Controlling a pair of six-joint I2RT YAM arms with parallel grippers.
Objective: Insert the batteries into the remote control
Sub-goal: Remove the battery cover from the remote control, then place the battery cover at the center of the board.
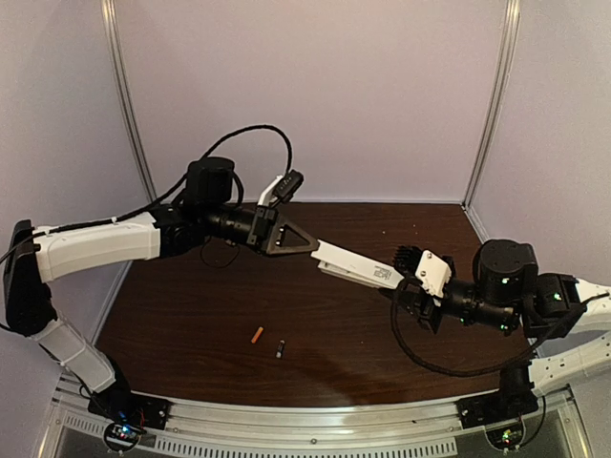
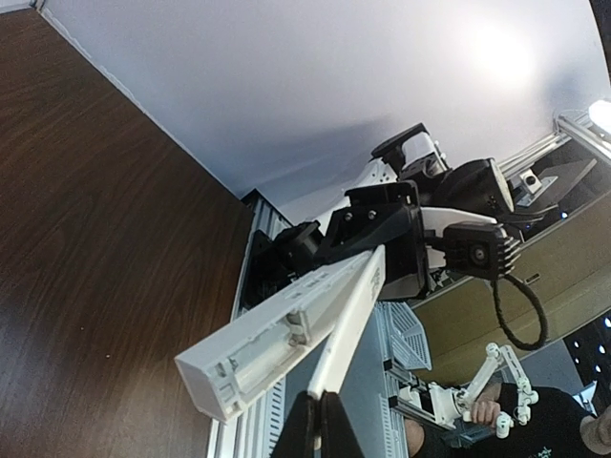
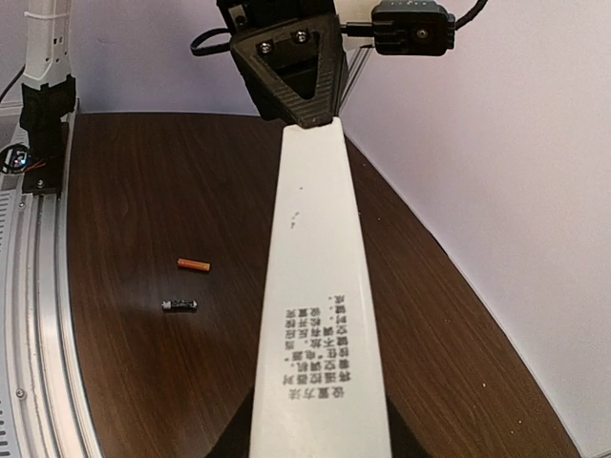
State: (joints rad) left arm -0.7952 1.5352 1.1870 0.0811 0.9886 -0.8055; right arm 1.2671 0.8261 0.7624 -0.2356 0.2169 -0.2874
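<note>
Hidden: the right tool has its fingertips covered by the remote control in its own wrist view; only dark slivers flank the bar.
Hard to read: the printed characters on the remote control's upper face, and the inside of its open recess.
Remote control: off the counter, spanning tool to tool.
Left tool: pinched tight on the thin white panel beside the remote control's body.
Right tool: narrow, clamped on the remote control's other end.
Batteries: the orange battery and black battery lie on the counter, slightly apart, nearer the arm bases than the remote control.
</note>
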